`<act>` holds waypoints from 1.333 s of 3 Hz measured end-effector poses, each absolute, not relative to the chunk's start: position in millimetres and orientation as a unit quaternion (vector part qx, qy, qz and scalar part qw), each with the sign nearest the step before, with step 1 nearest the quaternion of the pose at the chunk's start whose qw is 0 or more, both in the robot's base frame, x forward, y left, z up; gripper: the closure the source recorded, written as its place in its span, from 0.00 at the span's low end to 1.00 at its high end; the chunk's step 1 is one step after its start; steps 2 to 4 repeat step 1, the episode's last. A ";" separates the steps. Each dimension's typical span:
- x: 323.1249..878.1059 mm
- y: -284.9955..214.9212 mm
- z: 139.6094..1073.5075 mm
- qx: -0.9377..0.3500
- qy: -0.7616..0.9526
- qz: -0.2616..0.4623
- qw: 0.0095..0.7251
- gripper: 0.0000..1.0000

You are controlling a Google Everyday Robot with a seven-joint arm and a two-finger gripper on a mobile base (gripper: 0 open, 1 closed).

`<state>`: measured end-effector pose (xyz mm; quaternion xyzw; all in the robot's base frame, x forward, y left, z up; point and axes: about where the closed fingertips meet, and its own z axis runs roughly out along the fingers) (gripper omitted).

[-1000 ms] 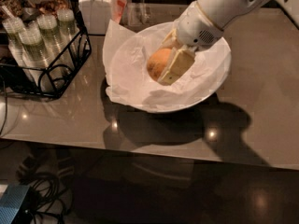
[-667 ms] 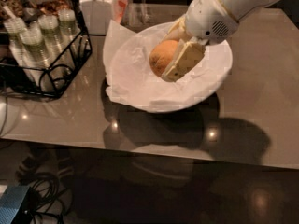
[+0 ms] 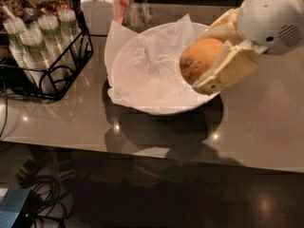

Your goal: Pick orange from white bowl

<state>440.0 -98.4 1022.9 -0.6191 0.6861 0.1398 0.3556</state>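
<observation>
The orange (image 3: 198, 59), round with dull mottled peel and dark specks, is held between the two cream fingers (image 3: 227, 69) of my gripper (image 3: 211, 53). The gripper is shut on it and holds it above the right side of the white bowl (image 3: 156, 109). The bowl is wide and shallow, lined with crinkled white paper (image 3: 142, 65), and stands on the grey-brown counter. The white wrist housing (image 3: 273, 15) comes in from the upper right.
A black wire rack (image 3: 45, 61) holding several lidded clear cups stands at the left. A white lidded jar (image 3: 97, 8) stands behind the bowl. The counter's front edge (image 3: 142, 151) runs below the bowl, with cables on the dark floor.
The gripper has risen and moved right with the orange, lifting it from the bowl's middle to above its right rim. The bowl's paper lining is now bare.
</observation>
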 end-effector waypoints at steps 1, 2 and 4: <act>435.5 -104.0 1024.9 -0.614 0.691 0.136 0.357 1.00; 435.5 -104.0 1024.9 -0.614 0.691 0.136 0.357 1.00; 435.5 -104.0 1024.9 -0.614 0.691 0.136 0.357 1.00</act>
